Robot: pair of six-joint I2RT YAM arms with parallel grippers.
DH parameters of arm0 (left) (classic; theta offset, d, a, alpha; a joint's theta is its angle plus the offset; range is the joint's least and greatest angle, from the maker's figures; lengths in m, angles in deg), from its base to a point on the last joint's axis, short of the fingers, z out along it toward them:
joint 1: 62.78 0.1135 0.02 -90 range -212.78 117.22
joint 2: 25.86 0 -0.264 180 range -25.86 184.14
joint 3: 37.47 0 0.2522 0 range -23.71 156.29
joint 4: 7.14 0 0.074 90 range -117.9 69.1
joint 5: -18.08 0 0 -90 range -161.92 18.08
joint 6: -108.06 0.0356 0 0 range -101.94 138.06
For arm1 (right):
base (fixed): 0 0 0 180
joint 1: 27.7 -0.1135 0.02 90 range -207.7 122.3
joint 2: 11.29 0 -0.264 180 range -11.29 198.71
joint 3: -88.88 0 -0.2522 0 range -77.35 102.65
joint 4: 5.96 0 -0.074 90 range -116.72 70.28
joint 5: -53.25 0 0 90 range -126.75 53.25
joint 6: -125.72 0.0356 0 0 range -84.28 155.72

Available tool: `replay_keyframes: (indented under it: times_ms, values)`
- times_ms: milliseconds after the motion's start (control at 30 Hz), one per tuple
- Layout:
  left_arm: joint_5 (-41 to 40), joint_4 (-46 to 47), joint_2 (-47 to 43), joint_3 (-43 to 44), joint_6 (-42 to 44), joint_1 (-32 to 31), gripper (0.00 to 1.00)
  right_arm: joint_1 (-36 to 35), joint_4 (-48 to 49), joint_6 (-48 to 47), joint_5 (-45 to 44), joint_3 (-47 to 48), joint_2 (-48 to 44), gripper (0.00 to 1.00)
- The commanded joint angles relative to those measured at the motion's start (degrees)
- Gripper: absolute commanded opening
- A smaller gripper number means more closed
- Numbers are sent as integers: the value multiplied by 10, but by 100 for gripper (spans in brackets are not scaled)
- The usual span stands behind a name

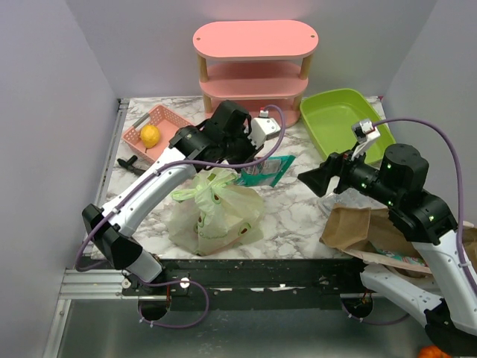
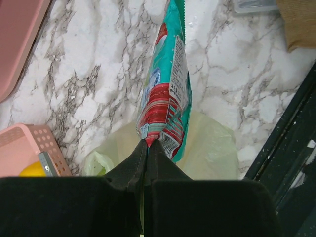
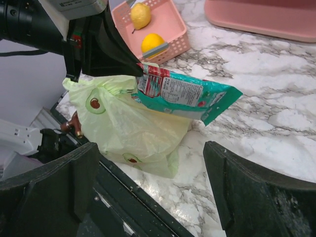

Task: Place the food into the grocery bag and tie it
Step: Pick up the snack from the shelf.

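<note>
Nearest, the bag [image 1: 216, 212] sits at the table's [image 1: 298, 216] front edge. Just above it my left hand [image 2: 147, 142] pinches a packet [image 2: 168, 98] by one end, clamped tight. My right hand [image 1: 307, 181] gapes wide, empty, off to the side.

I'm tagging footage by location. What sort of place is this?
Probably a staged robot test cell, not a real kitchen: plain walls box in a marble-patterned table, the left arm and right arm are bolted to a rail at its near edge, and a pink shelf stands at the back.
</note>
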Motion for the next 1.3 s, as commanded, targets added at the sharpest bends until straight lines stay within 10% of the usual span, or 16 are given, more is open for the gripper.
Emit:
replay_keyframes:
  times_ms: [0, 1267]
  values:
    - [55, -3, -42, 0, 4, -10, 0, 1, 13, -39, 75, -1, 5, 95]
    - [313, -58, -73, 60, 51, -34, 0, 1, 38, -103, 282, -1, 112, 100]
